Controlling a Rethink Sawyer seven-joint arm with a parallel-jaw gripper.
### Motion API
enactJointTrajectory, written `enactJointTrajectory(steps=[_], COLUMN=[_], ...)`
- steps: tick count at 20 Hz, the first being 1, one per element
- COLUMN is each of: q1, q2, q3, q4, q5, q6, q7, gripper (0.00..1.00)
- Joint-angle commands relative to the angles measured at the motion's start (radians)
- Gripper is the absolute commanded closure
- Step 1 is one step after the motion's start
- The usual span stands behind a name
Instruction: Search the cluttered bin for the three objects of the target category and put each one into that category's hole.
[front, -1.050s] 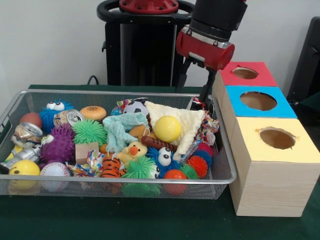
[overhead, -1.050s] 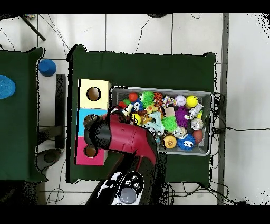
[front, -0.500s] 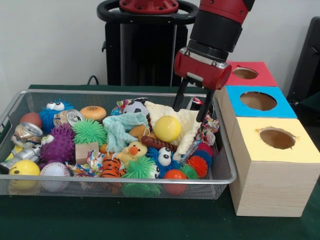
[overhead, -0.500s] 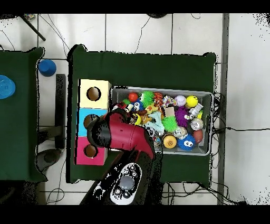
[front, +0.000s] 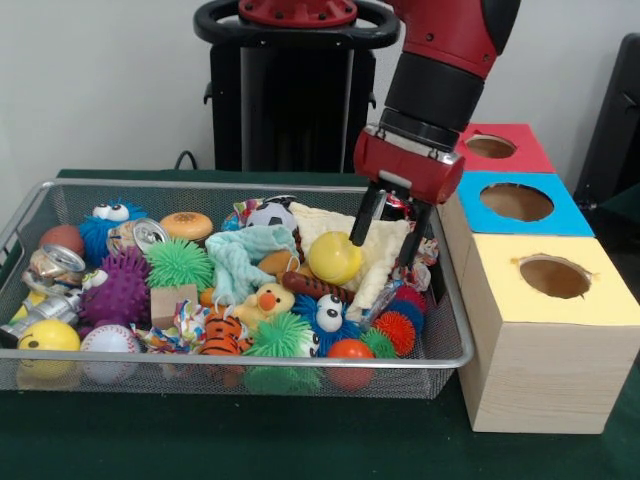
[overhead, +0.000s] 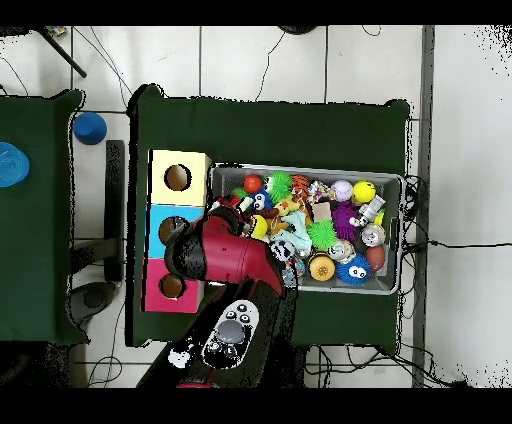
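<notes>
Two fingers spread wide, the gripper (front: 383, 241) has dropped into the bin's (front: 455, 352) right end, straddling the cream cloth (front: 380, 240) beside the yellow ball (front: 334, 258).

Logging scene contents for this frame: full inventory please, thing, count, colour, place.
bin: 1, wire mesh, on green table.
boxes: 3, tops yellow, blue, red, each with a hole, in a row beside the bin.
yellow ball: 1, on the cream cloth.
cream cloth: 1, bin's end by the boxes.
soccer ball: 1, black and white, far side.
teal cloth: 1, bin middle.
duck: 1, yellow, middle.
spiky balls: several; green, purple, red.
cans: at least 2, silver, end away from boxes.
smiley ball: 1, yellow, near corner.
bun: 1, tan, far side.
end effector: 1, red, black fingers open, one finger by the yellow ball.
</notes>
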Motion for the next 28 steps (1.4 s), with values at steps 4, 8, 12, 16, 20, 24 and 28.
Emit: enactJointTrajectory(steps=[4, 8, 12, 16, 20, 24, 28], q1=[0.016, 0.040, 0.045, 0.046, 0.049, 0.040, 0.034], q2=[0.093, 0.138, 0.153, 0.162, 0.174, 0.184, 0.193], q3=[0.102, 0.087, 0.084, 0.082, 0.080, 0.089, 0.093], q4=[-0.010, -0.013, -0.007, -0.003, 0.000, 0.004, 0.011], q5=[0.024, 0.038, 0.046, 0.055, 0.059, 0.053, 0.048], q6=[-0.113, -0.172, -0.200, -0.210, -0.228, -0.236, -0.225], q7=[0.166, 0.184, 0.187, 0.185, 0.187, 0.186, 0.182], gripper=[0.00, 0.00, 0.00, 0.00, 0.00, 0.00, 0.00])
